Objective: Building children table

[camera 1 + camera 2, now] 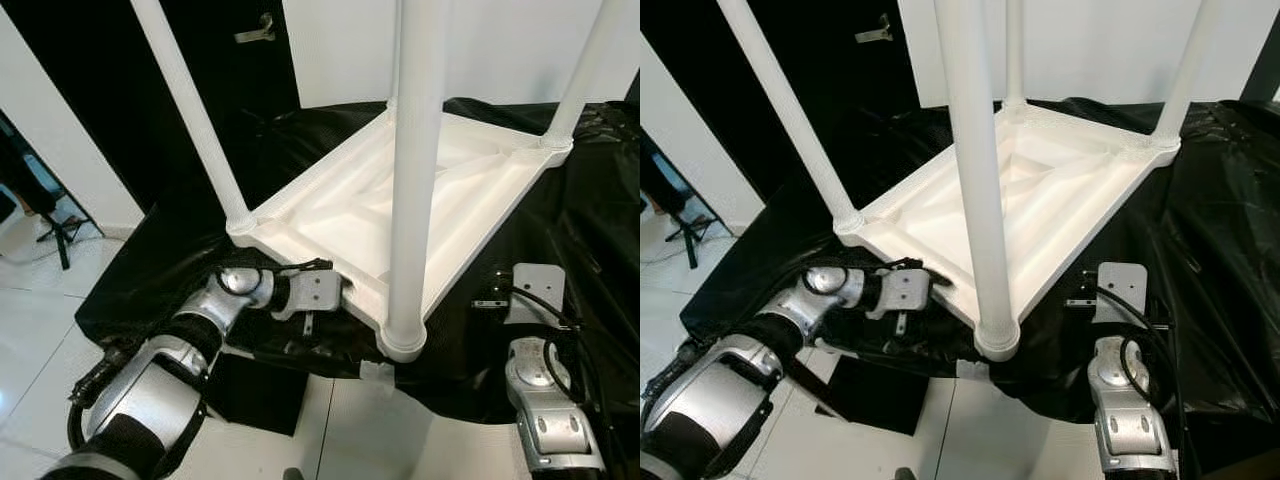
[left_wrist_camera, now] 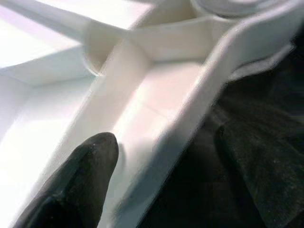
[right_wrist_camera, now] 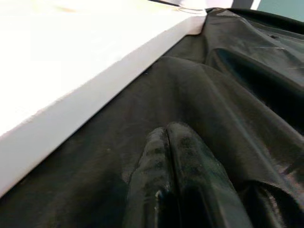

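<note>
The children's table lies upside down on a black sheet covering a raised surface; its white ribbed underside faces up and four white legs rise from the corners, the nearest leg seated in its socket at about 6 o'clock of the tabletop. The left gripper sits at the tabletop's near-left edge, roughly 10 o'clock from the nearest leg; in the left wrist view one black finger lies inside the rim channel while the rim wall runs just beside it, so the fingers straddle the edge; whether they press on it cannot be determined. The right gripper rests on the black sheet at about 2 o'clock from the nearest leg, just beside the table's right edge and apart from it; its two fingers lie pressed together with nothing between them. A dark door stands at 11 o'clock; white tiled floor at 8 o'clock.
</note>
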Controlling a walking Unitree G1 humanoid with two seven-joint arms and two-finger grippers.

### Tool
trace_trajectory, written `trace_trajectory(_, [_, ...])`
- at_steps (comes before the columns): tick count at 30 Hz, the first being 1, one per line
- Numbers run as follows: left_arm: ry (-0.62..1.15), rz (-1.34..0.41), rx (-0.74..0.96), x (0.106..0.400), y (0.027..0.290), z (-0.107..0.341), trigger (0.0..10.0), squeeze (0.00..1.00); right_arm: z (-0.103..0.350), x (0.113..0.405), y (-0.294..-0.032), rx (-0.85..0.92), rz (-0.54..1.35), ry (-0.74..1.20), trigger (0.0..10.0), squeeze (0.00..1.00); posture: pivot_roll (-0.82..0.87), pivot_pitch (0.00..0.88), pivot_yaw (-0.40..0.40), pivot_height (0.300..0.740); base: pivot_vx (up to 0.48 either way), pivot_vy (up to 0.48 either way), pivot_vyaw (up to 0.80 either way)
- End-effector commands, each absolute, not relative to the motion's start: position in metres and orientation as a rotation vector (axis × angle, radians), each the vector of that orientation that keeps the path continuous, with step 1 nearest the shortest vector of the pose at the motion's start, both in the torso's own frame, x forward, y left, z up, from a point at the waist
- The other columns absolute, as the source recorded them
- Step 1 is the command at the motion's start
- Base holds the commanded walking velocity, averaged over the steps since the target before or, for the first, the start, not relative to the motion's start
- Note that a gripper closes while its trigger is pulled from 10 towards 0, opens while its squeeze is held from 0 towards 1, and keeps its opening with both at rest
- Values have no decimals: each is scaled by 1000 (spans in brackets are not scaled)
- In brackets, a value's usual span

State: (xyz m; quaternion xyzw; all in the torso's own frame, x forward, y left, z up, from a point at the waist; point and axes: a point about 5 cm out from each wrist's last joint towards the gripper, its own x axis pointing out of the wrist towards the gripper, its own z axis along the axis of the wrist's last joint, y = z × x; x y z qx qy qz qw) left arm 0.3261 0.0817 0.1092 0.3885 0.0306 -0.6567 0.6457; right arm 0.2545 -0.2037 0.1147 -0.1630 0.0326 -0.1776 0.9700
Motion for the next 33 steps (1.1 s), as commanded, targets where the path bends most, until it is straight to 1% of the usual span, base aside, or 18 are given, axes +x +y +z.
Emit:
trace_trajectory(1, [69, -1477, 878, 327, 82, 107, 10000, 0, 111, 254, -201, -315, -351, 83, 10000, 0, -14, 0, 121, 740, 0, 0, 0])
trace_trajectory(5, [70, -1457, 863, 330, 78, 109, 10000, 0, 111, 253, -201, -312, -354, 84, 10000, 0, -13, 0, 121, 740, 0, 0, 0])
trace_trajectory(7, [174, -1478, 905, 329, 84, 99, 10000, 0, 110, 253, -201, -307, -353, 86, 10000, 0, -12, 0, 121, 740, 0, 0, 0])
trace_trajectory(8, [174, -1478, 905, 329, 84, 99, 10000, 0, 110, 253, -201, -307, -353, 86, 10000, 0, -12, 0, 121, 740, 0, 0, 0])
trace_trajectory(9, [297, -1516, 939, 325, 94, 87, 8941, 0, 110, 253, -200, -303, -351, 86, 10000, 0, -10, 0, 121, 740, 0, 0, 0])
trace_trajectory(10, [333, -1537, 948, 322, 98, 83, 4471, 0, 110, 253, -200, -302, -350, 86, 10000, 0, -10, 0, 121, 740, 0, 0, 0])
trace_trajectory(11, [333, -1537, 948, 322, 98, 83, 4471, 0, 110, 253, -200, -302, -350, 86, 10000, 0, -10, 0, 121, 740, 0, 0, 0])
trace_trajectory(12, [380, -1596, 922, 317, 102, 79, 0, 0, 110, 253, -200, -301, -349, 86, 10000, 0, -8, 0, 121, 740, 0, 0, 0])
trace_trajectory(14, [401, -1686, 827, 310, 103, 78, 0, 0, 110, 253, -200, -298, -348, 86, 10000, 0, -6, 0, 121, 740, 0, 0, 0])
trace_trajectory(16, [383, -1714, 767, 308, 98, 79, 0, 0, 110, 253, -199, -296, -348, 87, 10000, 0, -3, 0, 120, 740, 0, 0, 0])
trace_trajectory(18, [337, -1707, 686, 306, 82, 79, 0, 0, 112, 253, -198, -287, -344, 82, 10000, 0, -2, 0, 122, 740, 0, 0, 0])
trace_trajectory(20, [330, -1697, 673, 305, 77, 78, 0, 0, 113, 254, -198, -285, -343, 80, 10000, 0, -2, 0, 122, 740, 0, 0, 0])
trace_trajectory(23, [318, -1639, 672, 305, 64, 73, 0, 0, 118, 254, -196, -276, -337, 64, 10000, 0, -7, 0, 123, 740, 0, 0, 0])
trace_trajectory(26, [304, -1460, 641, 307, 37, 65, 0, 0, 129, 251, -195, -271, -328, 32, 10000, 0, -21, 0, 130, 740, 0, 0, 0])
trace_trajectory(27, [304, -1460, 641, 307, 37, 65, 0, 0, 129, 251, -195, -271, -328, 32, 10000, 0, -21, 0, 130, 740, 0, 0, 0])
trace_trajectory(29, [299, -1361, 618, 308, 22, 63, 0, 0, 138, 245, -195, -283, -333, 1, 10000, 0, -31, 0, 135, 740, 0, 0, 0])
trace_trajectory(32, [299, -1361, 618, 308, 22, 63, 0, 0, 138, 245, -195, -283, -333, 1, 10000, 0, -31, 0, 135, 740, 0, 0, 0])
trace_trajectory(33, [304, -1318, 608, 309, 17, 62, 0, 0, 143, 241, -195, -298, -339, -19, 10000, 0, -37, 0, 137, 740, 0, 0, 0])
